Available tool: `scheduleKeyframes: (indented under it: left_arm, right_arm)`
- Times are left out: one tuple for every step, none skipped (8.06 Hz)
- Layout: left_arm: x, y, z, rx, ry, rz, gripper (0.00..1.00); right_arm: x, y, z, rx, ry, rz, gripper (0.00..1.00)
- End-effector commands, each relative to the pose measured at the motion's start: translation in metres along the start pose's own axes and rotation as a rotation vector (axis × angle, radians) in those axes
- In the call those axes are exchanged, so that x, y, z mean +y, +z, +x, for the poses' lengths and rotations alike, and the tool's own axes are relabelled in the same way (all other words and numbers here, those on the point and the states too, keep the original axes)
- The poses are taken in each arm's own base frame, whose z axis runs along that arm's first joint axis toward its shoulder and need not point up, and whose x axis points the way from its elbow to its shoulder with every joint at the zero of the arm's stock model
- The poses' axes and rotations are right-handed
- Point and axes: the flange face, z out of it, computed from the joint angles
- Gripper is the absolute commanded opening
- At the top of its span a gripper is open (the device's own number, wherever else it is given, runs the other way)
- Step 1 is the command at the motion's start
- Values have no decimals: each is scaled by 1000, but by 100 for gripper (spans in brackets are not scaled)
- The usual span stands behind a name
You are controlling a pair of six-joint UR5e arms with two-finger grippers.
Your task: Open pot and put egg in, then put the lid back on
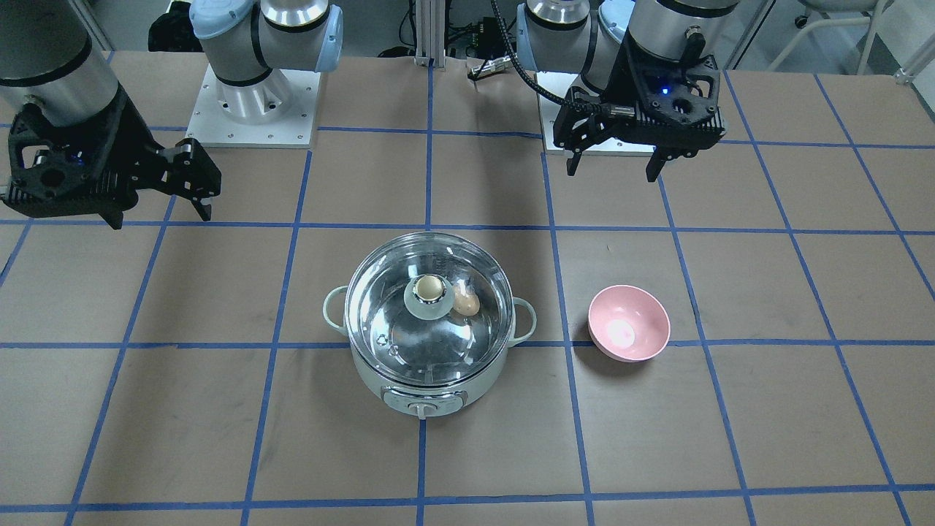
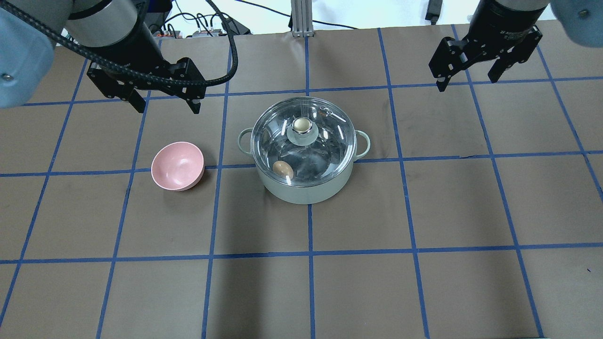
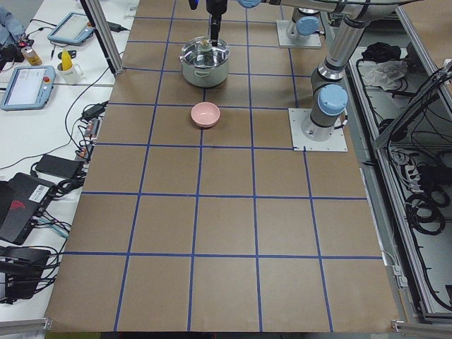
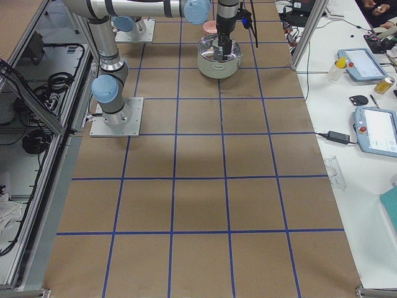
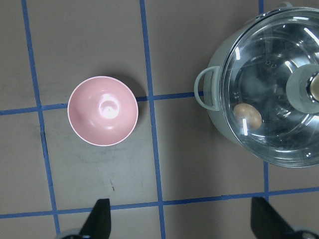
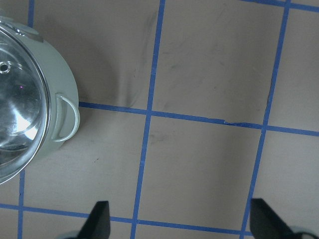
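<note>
The pot (image 2: 306, 190) stands mid-table with the glass lid (image 2: 325, 150) seated on it and its knob (image 2: 301, 125) at the centre. The egg (image 2: 282, 169) lies inside the pot, seen through the glass; it also shows in the front view (image 1: 466, 299) and the left wrist view (image 5: 247, 115). My left gripper (image 2: 168, 109) is open and empty, raised above the table behind the pink bowl. My right gripper (image 2: 466, 84) is open and empty, raised well to the far right of the pot. Neither gripper touches anything.
A small empty pink bowl (image 2: 177, 165) sits on the table to the left of the pot, about a hand's width from its side handle (image 5: 204, 94). Brown paper with blue tape lines covers the table (image 2: 424, 212). The arm bases stand at the robot's edge.
</note>
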Motion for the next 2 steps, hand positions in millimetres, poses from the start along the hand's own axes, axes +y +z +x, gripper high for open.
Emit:
scheduleKeyframes:
  left_arm:
    - [0,0,0,2,3,1,100]
    - [0,0,0,2,1,1,100]
  right_arm:
    - [6,-7,-3,-4,-3,6,100]
    - [7,-5,-4,-5,-6,2,100]
